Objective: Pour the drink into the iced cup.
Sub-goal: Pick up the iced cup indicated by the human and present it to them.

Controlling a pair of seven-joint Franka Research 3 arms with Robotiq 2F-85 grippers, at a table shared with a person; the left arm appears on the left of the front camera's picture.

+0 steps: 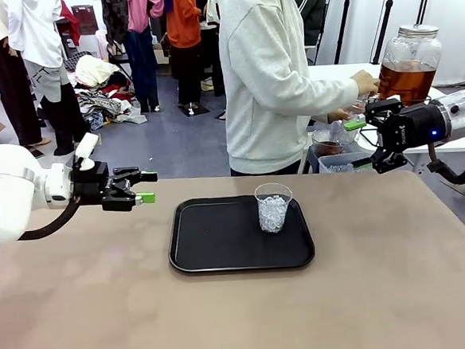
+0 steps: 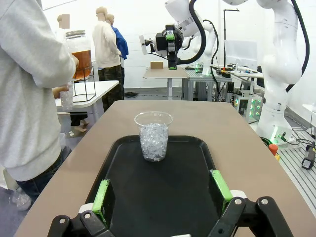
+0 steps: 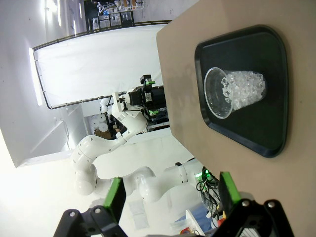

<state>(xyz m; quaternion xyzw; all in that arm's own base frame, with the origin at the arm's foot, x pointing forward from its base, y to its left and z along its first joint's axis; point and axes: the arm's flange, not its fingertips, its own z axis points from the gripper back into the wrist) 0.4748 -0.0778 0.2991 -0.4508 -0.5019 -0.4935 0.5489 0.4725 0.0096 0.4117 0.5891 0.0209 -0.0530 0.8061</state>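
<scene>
standing on black tray (image 1: 192, 261) mid-table, cup (image 1: 273, 208) was full of ice. drink (image 1: 406, 82) sat in glass jar (image 1: 412, 46) on far side table, person's hand (image 1: 364, 82) beside it. left gripper (image 1: 148, 187) hovered left of tray, fingers spread, empty. right gripper (image 1: 360, 144) hung below jar, spread, empty.

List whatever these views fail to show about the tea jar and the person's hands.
- Front view: the base of the large rounded clear glass jar of amber drink is hidden behind the right gripper.
- Front view: what the person's hand grips at the jar is too small to tell.
- Left wrist view: the person's pale sleeve covers part of the jar.
</scene>
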